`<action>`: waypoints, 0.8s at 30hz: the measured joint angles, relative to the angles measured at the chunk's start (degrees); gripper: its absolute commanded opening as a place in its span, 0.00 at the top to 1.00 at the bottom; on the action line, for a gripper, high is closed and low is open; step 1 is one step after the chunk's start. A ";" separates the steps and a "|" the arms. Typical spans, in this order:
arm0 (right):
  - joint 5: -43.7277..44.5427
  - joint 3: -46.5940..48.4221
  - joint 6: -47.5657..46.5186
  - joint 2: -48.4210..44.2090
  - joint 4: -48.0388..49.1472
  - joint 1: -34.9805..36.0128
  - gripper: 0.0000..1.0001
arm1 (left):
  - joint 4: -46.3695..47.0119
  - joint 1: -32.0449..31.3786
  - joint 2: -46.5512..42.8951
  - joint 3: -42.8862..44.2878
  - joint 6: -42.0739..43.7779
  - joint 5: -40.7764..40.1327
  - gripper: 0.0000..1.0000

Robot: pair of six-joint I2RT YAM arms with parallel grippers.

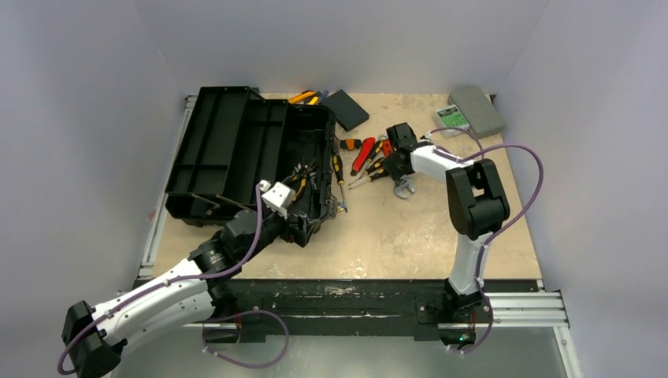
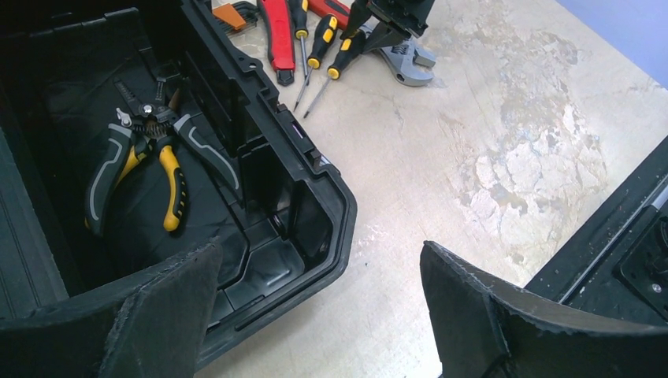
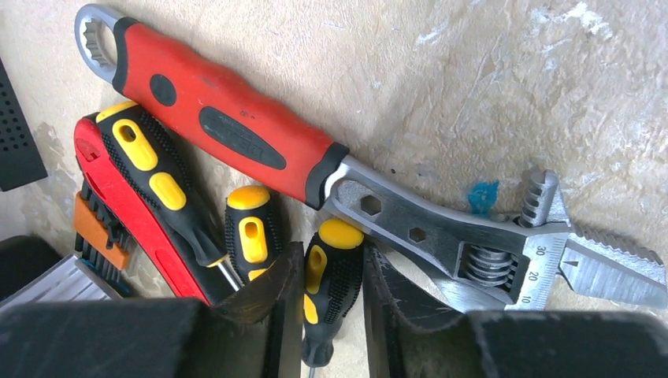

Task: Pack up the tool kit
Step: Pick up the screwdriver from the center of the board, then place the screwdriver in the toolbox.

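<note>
the toolbox point(image 1: 228, 146) lies open on the left of the table point(image 1: 425, 228) with only two plier-like tools showing inside, so i judge the packing barely begun. the wrench point(image 3: 410, 228) and the other screwdrivers point(image 3: 250, 236) lie heaped on the table to its right, where the right gripper point(image 3: 329, 272) pinches one screwdriver point(image 3: 337, 236) by its handle, not yet lifted. the left gripper point(image 2: 321, 268) hangs spread wide and empty over the toolbox's near corner.
</note>
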 measured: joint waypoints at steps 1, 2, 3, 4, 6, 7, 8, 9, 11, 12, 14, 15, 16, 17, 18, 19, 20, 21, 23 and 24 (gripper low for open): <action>-0.07 -0.48 -0.04 -0.31 0.48 -0.07 0.83 | 0.00 0.00 0.11 0.00 0.00 0.02 0.07; 0.00 -1.27 -0.11 -0.83 1.05 -0.11 0.84 | 0.00 0.00 0.24 0.00 0.00 0.02 0.07; 0.04 -2.27 -0.48 -1.73 1.01 -0.11 0.84 | 0.00 0.00 0.35 0.00 0.02 0.02 0.07; 0.09 -3.28 -0.79 -2.73 0.68 -0.07 0.84 | 0.00 0.00 0.46 0.00 0.02 0.04 0.07; 0.37 -6.29 -2.12 -6.49 -0.72 -0.04 0.85 | 0.00 0.00 0.63 0.00 0.04 0.13 0.07; 0.68 -7.23 -2.91 -8.28 -1.22 -0.04 0.87 | 0.00 0.00 0.70 0.00 0.09 0.31 0.07; 1.49 -8.41 -4.00 -10.82 -1.68 -0.09 0.87 | 0.00 0.00 0.79 0.02 0.17 0.57 0.07; 2.03 -9.55 -5.31 -13.73 -2.12 -0.15 0.88 | -0.04 0.00 1.01 0.07 0.24 1.01 0.07; 2.80 -11.61 -8.09 -19.61 -1.97 -0.33 0.88 | -0.59 0.00 1.73 0.46 0.26 1.92 0.07; 3.08 -13.14 -10.08 -23.50 -1.36 -0.35 0.88 | -1.27 0.00 2.23 0.92 0.22 2.49 0.07; 3.02 -15.67 -13.31 -29.64 0.20 -0.39 0.87 | -2.32 0.00 3.23 2.08 0.07 3.85 0.07; 2.82 -17.27 -15.23 -32.83 1.29 -0.39 0.87 | -2.73 0.00 3.80 2.80 -0.07 4.66 0.07; 2.32 -18.97 -17.14 -35.89 2.56 -0.39 0.87 | -3.17 0.00 4.39 3.63 -0.28 5.49 0.07; 1.36 -20.68 -18.99 -38.49 4.00 -0.39 0.87 | -3.61 0.00 5.03 4.57 -0.61 6.25 0.08; 0.39 -22.43 -20.81 -40.92 5.27 -0.42 0.87 | -3.87 0.00 5.64 5.42 -0.94 6.97 0.09; -1.09 -24.37 -22.73 -43.36 6.84 -0.42 0.87 | -4.09 0.00 6.40 6.51 -1.44 7.87 0.09; -2.32 -25.73 -24.13 -45.11 7.67 -0.42 0.87 | -4.28 0.00 7.28 7.74 -1.70 8.87 0.09; -3.41 -26.62 -25.14 -46.27 8.28 -0.42 0.87 | -4.63 0.00 8.26 9.07 -2.03 9.84 0.09; -6.19 -28.28 -27.41 -48.43 9.57 -0.42 0.87 | -5.09 0.00 10.19 11.65 -2.34 11.76 0.09; -7.67 -28.74 -28.35 -49.20 9.99 -0.42 0.87 | -5.29 0.00 11.17 12.98 -2.60 12.72 0.09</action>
